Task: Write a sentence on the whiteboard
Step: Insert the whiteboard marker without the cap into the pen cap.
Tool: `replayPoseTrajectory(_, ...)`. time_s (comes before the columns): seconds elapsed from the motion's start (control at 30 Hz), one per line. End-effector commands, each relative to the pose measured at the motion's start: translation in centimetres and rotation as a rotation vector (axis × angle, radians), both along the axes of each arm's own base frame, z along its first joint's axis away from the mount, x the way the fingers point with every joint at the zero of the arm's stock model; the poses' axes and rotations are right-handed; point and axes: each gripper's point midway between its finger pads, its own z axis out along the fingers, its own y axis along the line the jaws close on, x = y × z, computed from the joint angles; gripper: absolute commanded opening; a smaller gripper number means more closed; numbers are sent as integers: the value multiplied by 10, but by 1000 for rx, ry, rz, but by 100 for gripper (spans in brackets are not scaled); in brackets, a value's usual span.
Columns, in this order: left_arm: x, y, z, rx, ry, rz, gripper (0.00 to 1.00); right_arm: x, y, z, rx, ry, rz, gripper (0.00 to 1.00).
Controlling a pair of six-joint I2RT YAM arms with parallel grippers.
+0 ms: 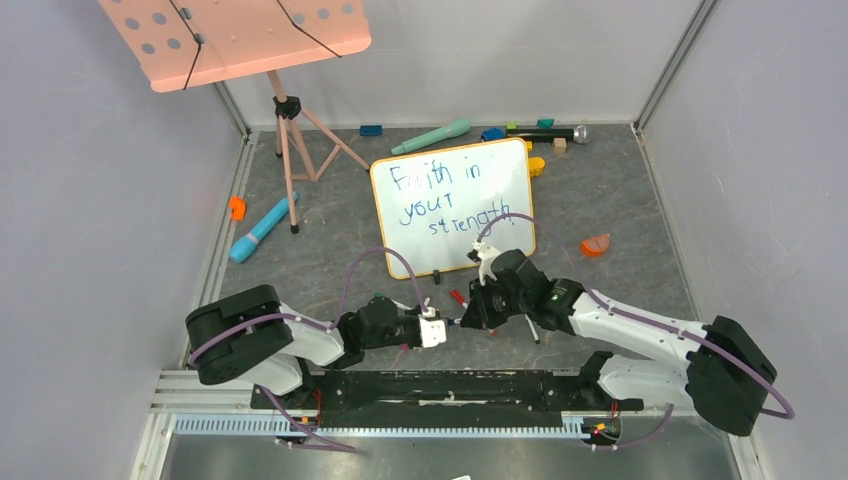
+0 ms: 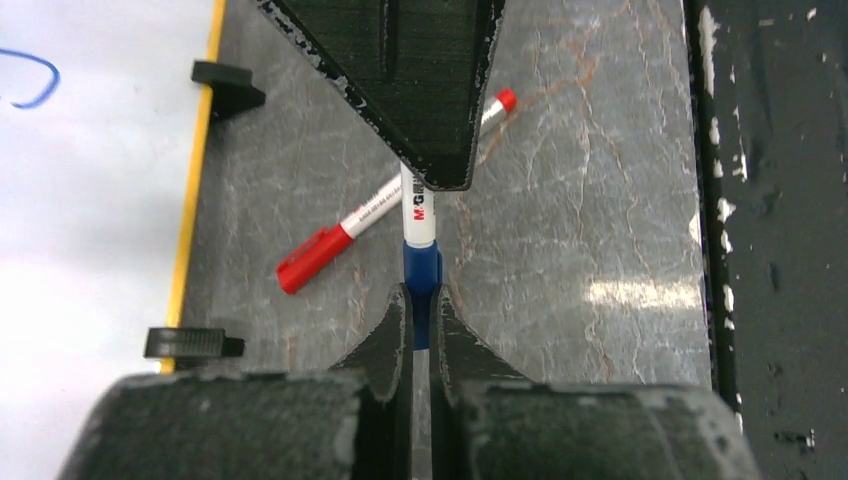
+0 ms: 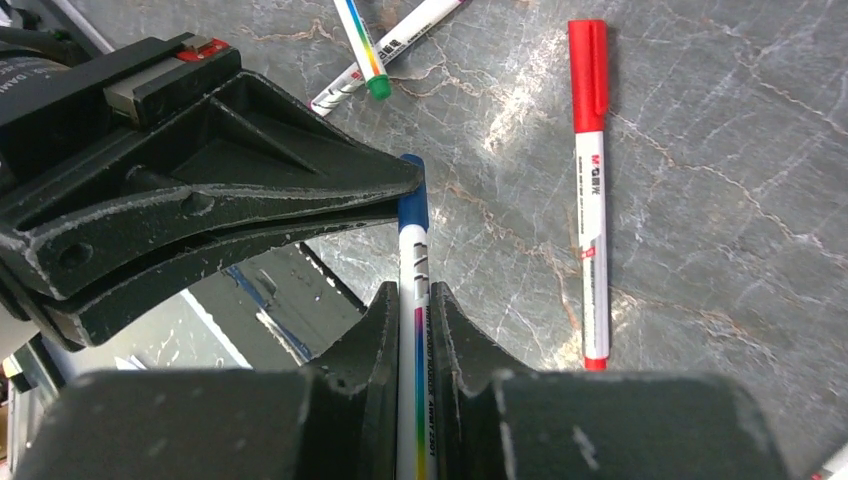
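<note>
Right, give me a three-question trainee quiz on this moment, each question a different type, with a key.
1. True or false: the red marker is held in the right gripper.
2. Multiple choice: which part of the blue marker is the left gripper clamped on? A) its blue cap B) its white barrel C) nothing, the jaws stand open.
3. Fill in: the first word of the sentence on the whiteboard reads ____.

Key: 1 false, it lies loose on the table; 2 A; 3 Faith.
</note>
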Motion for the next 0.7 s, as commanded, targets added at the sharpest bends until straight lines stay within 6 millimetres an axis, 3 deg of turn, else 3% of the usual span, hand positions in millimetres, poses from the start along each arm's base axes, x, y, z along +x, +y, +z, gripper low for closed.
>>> replayPoseTrajectory(0.0, 6, -20, 54, -170, -128, -36, 2, 7, 28, 7, 63, -37, -11, 0)
replayPoseTrajectory(0.2, 2, -26, 47, -137, -108, -71, 2, 5, 39, 0, -43, -50, 19, 0)
replayPoseTrajectory(0.4, 1, -29, 44, -135, -81, -80, 2, -7, 41, -23, -150, 5, 71, 0)
replayPoseTrajectory(0.67, 0, -28, 46, -190, -26, -46, 2, -11, 49, -38, -162, 25, 80, 0)
